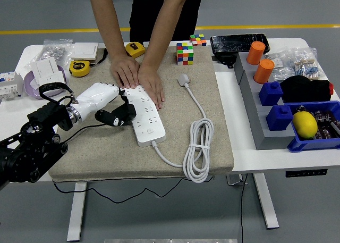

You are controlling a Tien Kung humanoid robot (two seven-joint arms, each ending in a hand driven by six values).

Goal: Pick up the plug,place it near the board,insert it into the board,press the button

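Note:
A white power strip point(146, 119) lies on the beige mat point(106, 155), its round button point(150, 130) at the near end. My left hand point(118, 114), with a white back and black fingers, is at the strip's left edge. Its fingers are curled around a small black plug point(121, 117), whose thin black cable point(87, 127) trails back to the left. Black on black makes the plug's outline hard to tell apart. A person at the far side presses both hands point(139, 78) flat on the strip's far end. My right arm is out of view.
The strip's own white plug point(184, 79) and coiled cable point(197, 147) lie to the right on the mat. Rubik's cubes point(185, 53) and tape measures point(79, 67) sit at the back. Grey and blue bins point(313, 142) with a lemon stand at the right.

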